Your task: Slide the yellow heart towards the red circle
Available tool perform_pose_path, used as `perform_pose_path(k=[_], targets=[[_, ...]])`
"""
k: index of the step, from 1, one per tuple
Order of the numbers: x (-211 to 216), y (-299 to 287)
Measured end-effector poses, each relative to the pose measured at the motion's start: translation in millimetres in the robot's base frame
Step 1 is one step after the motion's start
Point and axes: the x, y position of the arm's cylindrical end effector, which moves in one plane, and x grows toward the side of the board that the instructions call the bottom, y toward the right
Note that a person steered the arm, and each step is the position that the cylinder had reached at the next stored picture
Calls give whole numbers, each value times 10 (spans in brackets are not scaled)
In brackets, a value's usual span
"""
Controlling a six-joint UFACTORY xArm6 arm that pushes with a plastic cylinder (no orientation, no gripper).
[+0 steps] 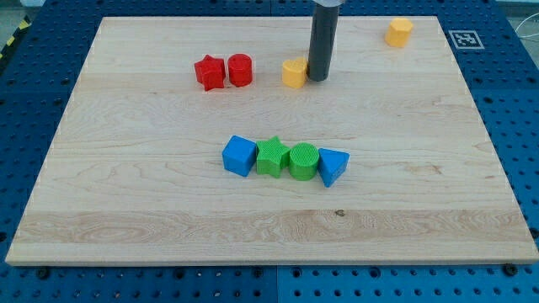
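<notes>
my tip (pixel 318 79) sits against the right side of the yellow heart (pixel 294 73), near the top edge of the wooden board (pixel 126 194).

camera view: there is no claw here, only a dark rod, so no open or closed state applies. the yellow heart lies just left of the tip, with the red circle (pixel 240 70) near on its left, apart from it, and a red star (pixel 210 72) touching the circle's left side. a yellow hexagon (pixel 399 32) sits by the top right corner. mid-board runs a touching row: blue cube (pixel 239 156), green star (pixel 270 156), green circle (pixel 303 162), blue triangle (pixel 332 166).
</notes>
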Motion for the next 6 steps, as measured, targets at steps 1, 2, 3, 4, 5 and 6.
perform_pose_path(k=[1, 2, 3, 4, 5, 6], targets=[[-21, 51], [-33, 425], [53, 735], [205, 722], [226, 455], [20, 222]])
